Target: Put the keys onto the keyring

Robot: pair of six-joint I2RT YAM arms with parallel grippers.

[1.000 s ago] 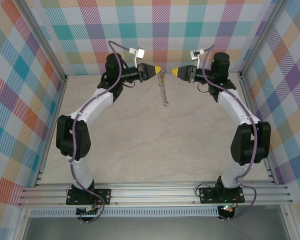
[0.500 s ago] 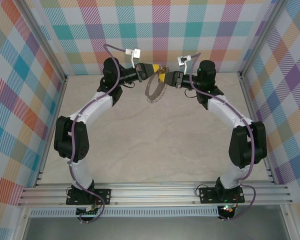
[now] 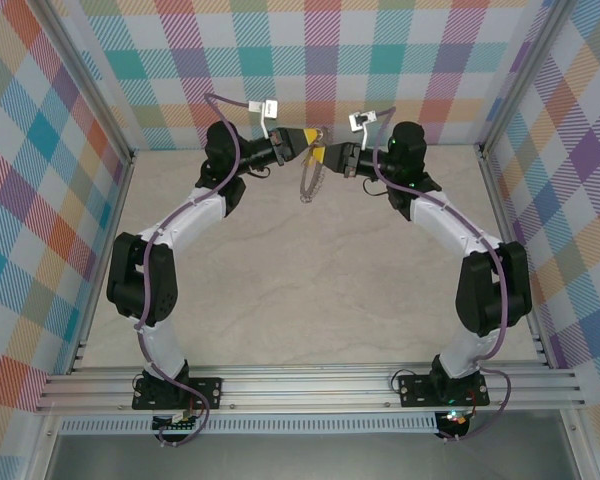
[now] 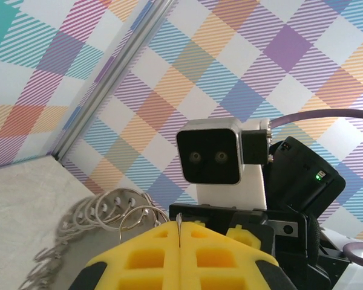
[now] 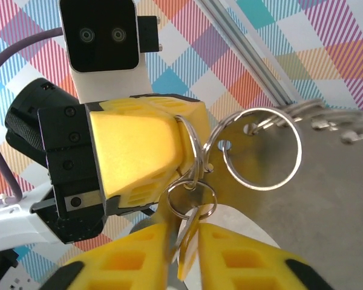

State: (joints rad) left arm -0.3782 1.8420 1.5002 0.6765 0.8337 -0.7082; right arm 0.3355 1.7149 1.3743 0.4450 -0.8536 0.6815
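The keyring [image 3: 307,183], a thin grey ring fringed with silvery loops [image 4: 103,211], hangs at the back of the table. My left gripper [image 3: 308,140] is shut on its thin metal edge [image 4: 179,220]. In the right wrist view the left arm's yellow fingers [image 5: 139,145] hold the ring, with a big loop [image 5: 297,148] beside them. My right gripper [image 5: 183,229] is closing on the key [image 5: 187,248], a thin silver piece with a yellow head. A small split ring [image 5: 212,206] above the key overlaps the held ring's wire; whether it is threaded on is unclear. The two grippers nearly touch, tip to tip [image 3: 326,155].
Both arms reach to the back of the beige table [image 3: 310,290], close to the plaid back wall [image 3: 320,60]. Aluminium frame posts [image 3: 500,100] stand at the sides. The ring's lower end hangs high above the tabletop.
My right gripper has moved left until it meets the left gripper. The keyring has swung and turned from a hanging chain to a tilted ring, then almost edge-on.
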